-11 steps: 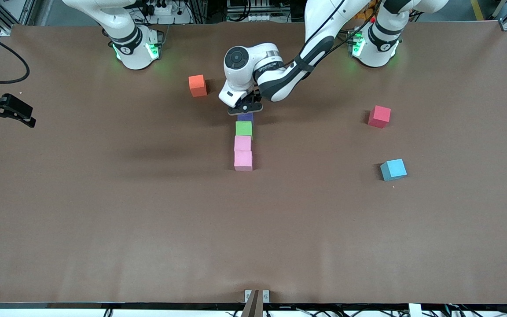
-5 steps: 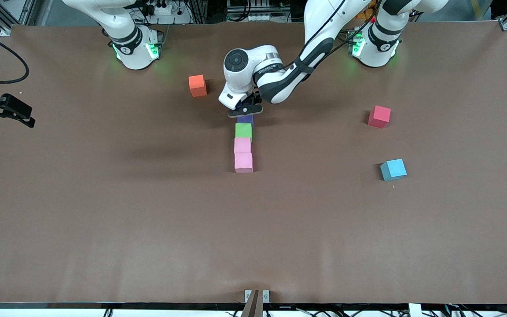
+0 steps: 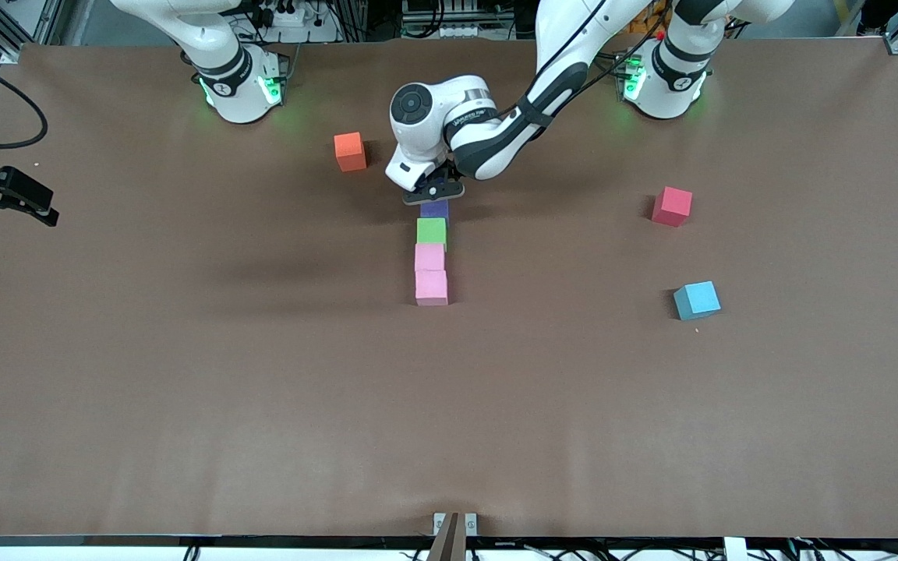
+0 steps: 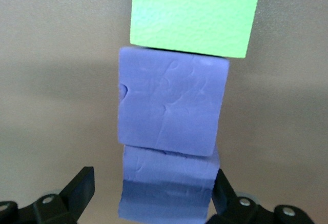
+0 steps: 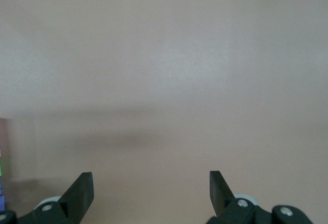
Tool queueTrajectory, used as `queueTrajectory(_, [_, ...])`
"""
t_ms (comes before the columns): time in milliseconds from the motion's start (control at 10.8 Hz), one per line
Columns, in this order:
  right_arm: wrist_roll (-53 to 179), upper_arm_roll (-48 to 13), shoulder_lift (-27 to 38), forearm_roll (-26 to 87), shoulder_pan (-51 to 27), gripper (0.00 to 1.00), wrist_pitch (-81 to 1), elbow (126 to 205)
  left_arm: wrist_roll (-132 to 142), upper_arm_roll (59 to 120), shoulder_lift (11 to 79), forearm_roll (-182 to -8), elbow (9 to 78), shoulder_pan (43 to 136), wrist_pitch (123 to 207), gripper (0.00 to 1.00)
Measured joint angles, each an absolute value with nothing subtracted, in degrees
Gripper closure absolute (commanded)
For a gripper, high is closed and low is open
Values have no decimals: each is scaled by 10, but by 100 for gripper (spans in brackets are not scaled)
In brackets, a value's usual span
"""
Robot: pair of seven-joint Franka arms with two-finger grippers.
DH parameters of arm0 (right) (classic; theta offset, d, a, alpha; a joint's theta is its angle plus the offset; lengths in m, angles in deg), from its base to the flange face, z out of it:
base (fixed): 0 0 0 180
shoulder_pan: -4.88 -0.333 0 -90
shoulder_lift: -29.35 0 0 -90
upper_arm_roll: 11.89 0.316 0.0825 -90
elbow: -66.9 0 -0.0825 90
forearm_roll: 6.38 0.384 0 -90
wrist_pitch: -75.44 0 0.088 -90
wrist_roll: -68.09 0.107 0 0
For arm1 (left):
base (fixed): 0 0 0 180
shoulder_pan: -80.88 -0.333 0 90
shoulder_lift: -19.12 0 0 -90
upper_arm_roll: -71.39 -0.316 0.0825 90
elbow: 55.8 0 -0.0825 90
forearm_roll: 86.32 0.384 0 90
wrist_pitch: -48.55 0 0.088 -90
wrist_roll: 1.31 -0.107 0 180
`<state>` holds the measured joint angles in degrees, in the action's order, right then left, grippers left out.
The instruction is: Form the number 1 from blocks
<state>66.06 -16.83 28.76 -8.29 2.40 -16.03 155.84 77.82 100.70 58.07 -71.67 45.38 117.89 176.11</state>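
Note:
The blocks form a straight row in mid-table: two pink blocks (image 3: 431, 286) (image 3: 429, 256) nearest the front camera, then a green block (image 3: 431, 231) (image 4: 195, 14), then a purple block (image 3: 434, 209) (image 4: 171, 106). The left wrist view shows a second purple block (image 4: 166, 188) at the row's end farthest from the camera. My left gripper (image 3: 433, 191) (image 4: 152, 179) is open, its fingers on either side of that last purple block. My right gripper (image 3: 47, 212) (image 5: 151, 180) waits open over bare table at the right arm's end.
An orange cube (image 3: 350, 151) sits near the row, toward the right arm's base. A red cube (image 3: 672, 206) and a light-blue cube (image 3: 697, 300) lie toward the left arm's end. The brown table (image 3: 262, 405) stretches wide in front of the row.
My left gripper has gone from shut to open, letting go of the last purple block. The right arm has barely moved.

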Motion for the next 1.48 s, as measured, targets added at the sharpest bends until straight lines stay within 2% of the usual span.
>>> queueTrajectory(739, [661, -170, 288, -83, 25, 0, -161, 1558, 818, 1002, 477, -717, 427, 1166, 1638, 0])
queueTrajectory(1201, [661, -171, 287, -83, 26, 0, -161, 1558, 741, 994, 435, -716, 355, 1009, 1537, 0])
queueTrajectory(1478, [667, -171, 287, -83, 26, 0, -161, 1558, 632, 994, 411, -716, 330, 889, 1525, 0])
